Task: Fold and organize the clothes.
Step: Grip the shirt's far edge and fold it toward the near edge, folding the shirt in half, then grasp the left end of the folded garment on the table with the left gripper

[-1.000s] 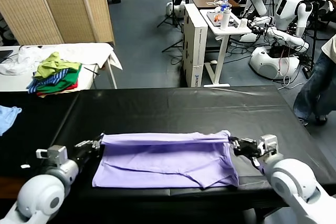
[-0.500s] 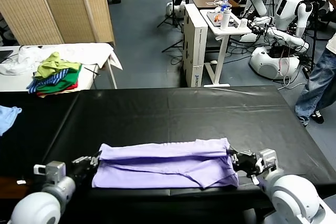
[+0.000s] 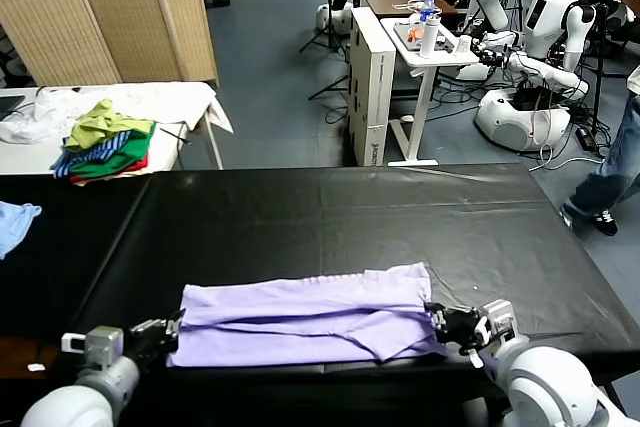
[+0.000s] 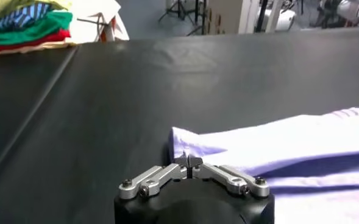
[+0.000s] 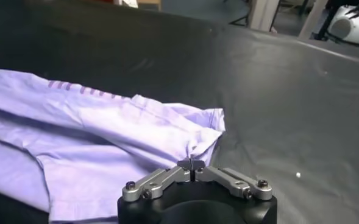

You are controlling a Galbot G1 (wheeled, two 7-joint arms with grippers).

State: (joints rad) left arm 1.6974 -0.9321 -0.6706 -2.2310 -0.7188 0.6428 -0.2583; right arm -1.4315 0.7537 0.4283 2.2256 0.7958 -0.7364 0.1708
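The clothes are one pale lavender T-shirt (image 3: 310, 312), lying folded lengthwise in a long band near the front edge of the black table (image 3: 330, 217). My left gripper (image 3: 172, 332) sits at its left end and my right gripper (image 3: 437, 322) at its right end. In the left wrist view the left gripper (image 4: 188, 161) has its tips together at the corner of the T-shirt (image 4: 277, 140). In the right wrist view the right gripper (image 5: 191, 162) pinches a fold of the T-shirt (image 5: 106, 134), whose purple print shows on the upper layer.
A green, striped and red heap of garments (image 3: 105, 142) lies on a white side table at the back left. A light blue garment (image 3: 15, 222) is at the table's left edge. Other robots (image 3: 540, 57) and a walking person (image 3: 610, 177) are beyond the table at the right.
Both grippers have drawn the shirt's far edge toward the front, folding it into a narrower band, and sunk lower toward the front edge. The person has stepped rightward.
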